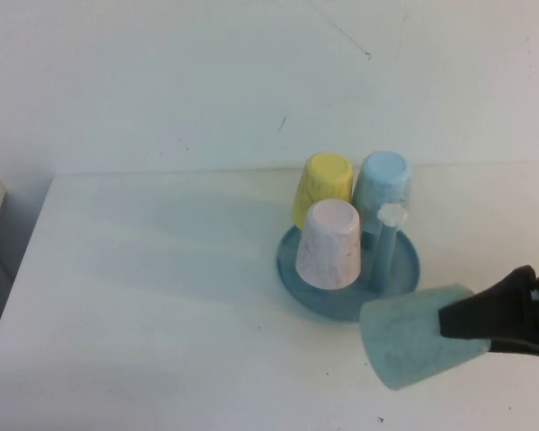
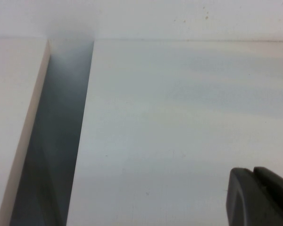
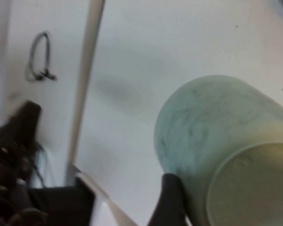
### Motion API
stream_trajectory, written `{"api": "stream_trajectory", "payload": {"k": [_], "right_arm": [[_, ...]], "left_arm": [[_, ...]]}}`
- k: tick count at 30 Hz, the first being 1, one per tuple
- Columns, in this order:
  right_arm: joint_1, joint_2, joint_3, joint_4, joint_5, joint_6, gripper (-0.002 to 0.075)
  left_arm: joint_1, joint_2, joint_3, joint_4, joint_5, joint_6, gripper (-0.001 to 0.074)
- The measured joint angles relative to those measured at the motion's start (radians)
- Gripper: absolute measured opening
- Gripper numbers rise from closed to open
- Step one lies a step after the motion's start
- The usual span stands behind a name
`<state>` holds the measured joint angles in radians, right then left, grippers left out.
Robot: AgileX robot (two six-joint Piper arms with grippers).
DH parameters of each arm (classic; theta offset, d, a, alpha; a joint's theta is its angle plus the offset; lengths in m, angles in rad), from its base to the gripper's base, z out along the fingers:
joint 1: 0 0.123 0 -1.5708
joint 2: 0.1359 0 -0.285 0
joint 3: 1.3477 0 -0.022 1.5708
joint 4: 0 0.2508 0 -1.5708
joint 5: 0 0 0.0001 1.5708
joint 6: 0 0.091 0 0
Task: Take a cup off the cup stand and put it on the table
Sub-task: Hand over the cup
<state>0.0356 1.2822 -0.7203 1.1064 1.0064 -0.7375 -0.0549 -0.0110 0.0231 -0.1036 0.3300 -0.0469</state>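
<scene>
High view: the cup (image 1: 411, 334) is off the stand (image 1: 349, 262) and held above the table (image 1: 162, 305), near the front edge toward the right front corner, just in front of and to the right of the stand's rim. The cup is tilted well off upright; its long axis runs roughly from left-front to right-rear, with the wide mouth toward the left and front and the narrow closed base toward the right gripper (image 1: 454, 325). The right gripper enters from the right edge and its black fingers are closed on the base end of the cup. On the stand, a pinkish cup (image 1: 329, 244), a yellow cup (image 1: 323, 185) and a blue cup (image 1: 383, 187) sit inverted on pegs, and one bare peg (image 1: 388, 244) with a white knob stands at the right side of the base. Left wrist view: the left gripper (image 2: 259, 195) shows only as a dark fingertip over bare table beside the table's left edge and a dark gap; whether it is open or closed cannot be told, and nothing is seen in it. Right wrist view: the cup (image 3: 217, 141) fills the frame's lower right, its base disc facing the camera, and one dark finger (image 3: 170, 202) presses against its side.
</scene>
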Motion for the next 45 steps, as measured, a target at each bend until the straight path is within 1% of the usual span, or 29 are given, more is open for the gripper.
{"api": "stream_trajectory", "payload": {"k": [3, 8, 10, 15, 20, 23, 31, 33, 34, 37, 38, 39, 41, 45], "right_arm": [[-0.019, 0.074, 0.041, 0.161, 0.035, -0.022, 0.0549], [-0.023, 0.206, 0.044, 0.463, 0.138, -0.058, 0.0549], [-0.024, 0.26, 0.034, 0.531, 0.144, -0.044, 0.0549], [-0.026, 0.344, 0.007, 0.576, 0.144, 0.059, 0.0549], [-0.026, 0.353, -0.007, 0.58, 0.142, 0.26, 0.0549], [-0.026, 0.354, -0.041, 0.58, 0.142, 0.353, 0.0549], [-0.026, 0.355, -0.143, 0.58, 0.146, 0.377, 0.0549], [-0.026, 0.355, -0.147, 0.58, 0.148, 0.367, 0.0549], [-0.026, 0.357, -0.148, 0.58, 0.148, 0.362, 0.0549], [-0.026, 0.357, -0.149, 0.58, 0.15, 0.324, 0.0549], [-0.026, 0.357, -0.149, 0.58, 0.15, 0.308, 0.0549], [-0.026, 0.357, -0.149, 0.58, 0.15, 0.297, 0.0549], [-0.026, 0.357, -0.149, 0.58, 0.15, 0.275, 0.0549], [-0.026, 0.357, -0.149, 0.58, 0.15, 0.239, 0.0549]], "left_arm": [[0.0, 0.0, 0.0, 0.0, 0.0, 0.0, -0.0003], [0.0, 0.0, 0.0, 0.0, 0.0, 0.0, -0.0003], [0.0, 0.0, 0.0, 0.0, 0.0, 0.0, -0.0003], [0.0, 0.0, 0.0, 0.0, 0.0, 0.0, -0.0003], [0.0, 0.0, 0.0, 0.0, 0.0, 0.0, -0.0003], [0.0, 0.0, 0.0, 0.0, 0.0, 0.0, -0.0003], [0.0, 0.0, 0.0, 0.0, 0.0, -0.003, -0.0003], [0.0, 0.0, 0.0, -0.07, -0.013, -0.051, -0.0003], [0.0, 0.0, 0.002, -0.164, -0.029, -0.111, -0.0003], [0.0, 0.0, 0.004, -0.53, -0.079, -0.305, -0.0003], [0.0, 0.0, 0.004, -0.63, -0.093, -0.338, -0.0003], [0.0, 0.0, 0.004, -0.687, -0.102, -0.35, -0.0003], [0.0, 0.0, 0.004, -0.762, -0.121, -0.355, -0.0003], [0.0, 0.0, 0.004, -0.793, -0.133, -0.346, -0.0003]]}}
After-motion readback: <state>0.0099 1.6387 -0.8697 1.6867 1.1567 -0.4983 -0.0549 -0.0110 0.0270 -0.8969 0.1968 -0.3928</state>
